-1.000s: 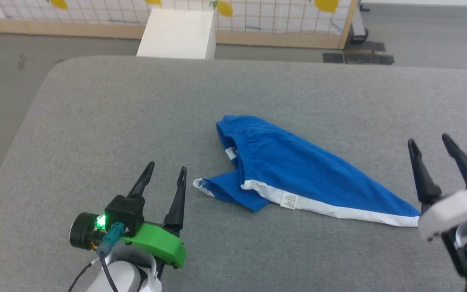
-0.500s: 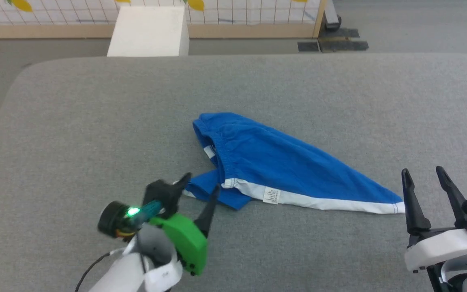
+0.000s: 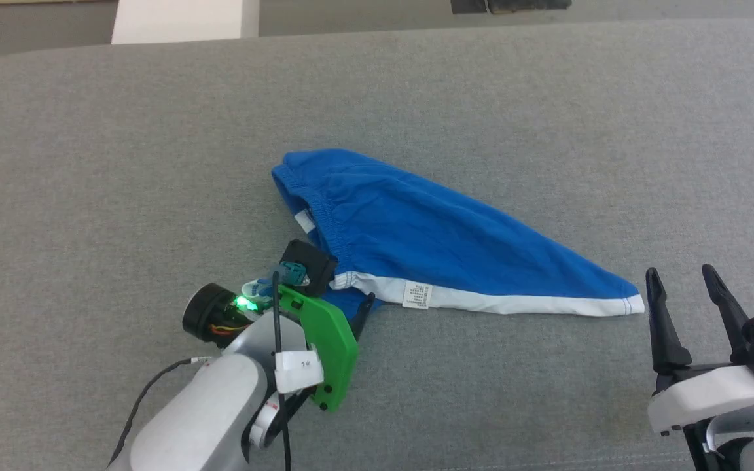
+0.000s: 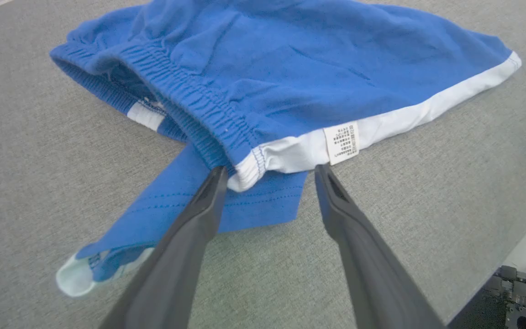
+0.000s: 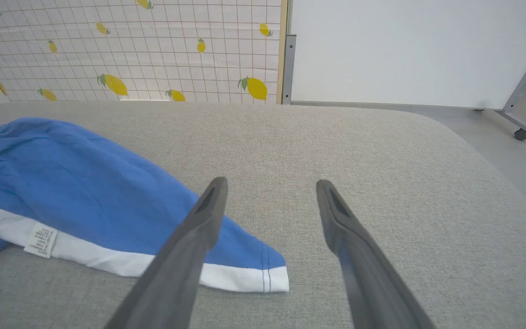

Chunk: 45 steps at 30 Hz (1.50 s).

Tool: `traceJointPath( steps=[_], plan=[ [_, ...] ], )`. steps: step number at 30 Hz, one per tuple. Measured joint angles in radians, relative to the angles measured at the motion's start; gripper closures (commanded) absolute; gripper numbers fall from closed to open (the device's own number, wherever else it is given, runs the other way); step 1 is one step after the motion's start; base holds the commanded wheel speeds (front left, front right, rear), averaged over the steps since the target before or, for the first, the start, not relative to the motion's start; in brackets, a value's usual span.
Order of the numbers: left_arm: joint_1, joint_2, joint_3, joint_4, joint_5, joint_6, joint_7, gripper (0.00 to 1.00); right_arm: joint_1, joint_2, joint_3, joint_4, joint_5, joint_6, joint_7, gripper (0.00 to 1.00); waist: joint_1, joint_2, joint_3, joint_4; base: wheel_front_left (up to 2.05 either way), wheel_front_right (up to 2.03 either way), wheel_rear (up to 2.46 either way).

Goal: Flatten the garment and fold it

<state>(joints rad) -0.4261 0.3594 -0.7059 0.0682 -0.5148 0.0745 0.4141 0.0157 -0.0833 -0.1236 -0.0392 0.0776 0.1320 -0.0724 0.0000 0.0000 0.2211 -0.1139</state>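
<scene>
— On the grey padded table (image 3: 122, 163), where exactly does the garment (image 3: 442, 248) lie?

— Near the middle, a little toward the robot. It lies crumpled in a long wedge. The gathered waistband (image 4: 190, 105) is bunched at the robot's left, and the cloth tapers to a point at the right. A white trim band (image 3: 514, 304) runs along the near edge, with a small white label (image 3: 415, 294) on it. A blue flap (image 4: 167, 205) with a pale tip sticks out from under the waistband end, toward the robot.

— And the left gripper (image 4: 270, 170)?

— Its two dark fingers are spread wide. The tips stand at the garment's near edge, where the white trim band meets the gathered waistband. One tip is over the blue flap and the other is just beside the label. Whether they touch the cloth I cannot tell, but the cloth is not clamped.

— The right gripper (image 3: 679, 270)?

— Also spread wide, over bare table just beside the garment's pointed right corner. In the head view it is apart from the cloth, fingers pointing away from the robot.

— What lies beyond?

— Past the table's far edge stands a white box (image 3: 180, 19). The right wrist view shows a gridded screen (image 5: 153, 45) printed with lemons, and a plain white board (image 5: 404, 45) next to it.
</scene>
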Motion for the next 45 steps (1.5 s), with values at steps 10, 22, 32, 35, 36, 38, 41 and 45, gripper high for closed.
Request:
traceJointPath(
  steps=[10,22,32,35,36,38,41,45],
  plan=[
    [-0.022,-0.006,-0.002,0.020,-0.005,-0.012,-0.022,1.00,-0.012,0.012,-0.006,0.028,-0.010,0.000,-0.017,0.00,0.0000,0.0000,0.040,-0.014,0.00,0.00,0.00],
    [-0.003,0.016,0.001,-0.065,0.002,0.008,-0.081,1.00,-0.009,-0.033,0.026,0.066,0.047,0.000,0.239,0.00,0.0000,0.0000,0.007,0.032,0.00,0.00,0.00],
    [0.021,0.025,-0.015,-0.148,0.028,0.027,-0.090,1.00,-0.025,-0.050,-0.020,0.072,0.073,0.000,0.514,0.00,0.0000,0.0000,0.010,0.073,0.00,0.00,0.00],
    [0.021,0.025,-0.021,-0.155,0.032,0.027,-0.090,1.00,-0.049,-0.050,-0.029,0.086,0.070,0.000,0.528,0.00,0.0000,0.0000,0.021,0.085,0.00,0.00,0.00],
    [0.021,0.025,-0.022,-0.156,0.033,0.028,-0.090,1.00,-0.056,-0.048,-0.030,0.091,0.070,0.000,0.532,0.00,0.0000,0.0000,0.024,0.088,0.00,0.00,0.00],
    [0.021,0.024,-0.026,-0.160,0.035,0.029,-0.090,1.00,-0.069,-0.045,-0.032,0.107,0.070,0.000,0.537,0.00,0.0000,0.0000,0.031,0.094,0.00,0.00,0.00],
    [0.020,0.023,-0.035,-0.165,0.040,0.030,-0.090,1.00,-0.076,-0.047,-0.021,0.153,0.062,0.000,0.574,0.00,0.0000,0.0000,0.046,0.108,0.00,0.00,0.00],
    [0.020,0.024,-0.040,-0.165,0.041,0.032,-0.090,1.00,-0.084,-0.063,-0.001,0.161,0.074,0.000,0.572,0.38,0.0000,0.0000,0.054,0.116,0.00,0.00,0.00]
  ],
)
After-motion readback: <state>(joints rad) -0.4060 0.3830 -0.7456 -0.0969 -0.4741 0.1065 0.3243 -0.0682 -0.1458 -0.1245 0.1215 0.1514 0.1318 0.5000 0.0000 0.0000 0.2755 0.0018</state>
